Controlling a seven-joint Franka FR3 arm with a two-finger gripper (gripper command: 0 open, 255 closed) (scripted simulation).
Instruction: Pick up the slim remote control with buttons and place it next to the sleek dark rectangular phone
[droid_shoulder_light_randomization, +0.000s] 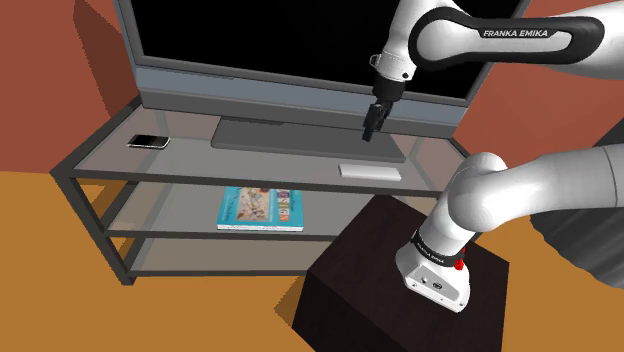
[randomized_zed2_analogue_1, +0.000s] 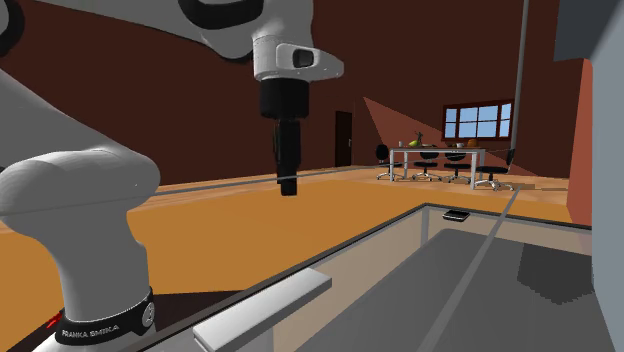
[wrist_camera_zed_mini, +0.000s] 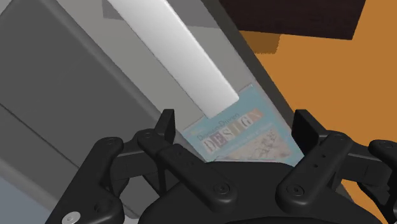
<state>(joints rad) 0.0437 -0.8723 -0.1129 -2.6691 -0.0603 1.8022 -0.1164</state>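
Over the table, open end effector points down.

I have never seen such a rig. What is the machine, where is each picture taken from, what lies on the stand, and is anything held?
It is a white robot arm with a black two-finger gripper, on a dark box. The shoulder view looks down from beside the box; the second exterior view looks low along the top shelf; the wrist view looks along the fingers. On the TV stand's top shelf lie a pale remote and, to the shoulder view's left, a dark phone. A book lies one shelf below. The gripper hangs near the remote, open, holding nothing.
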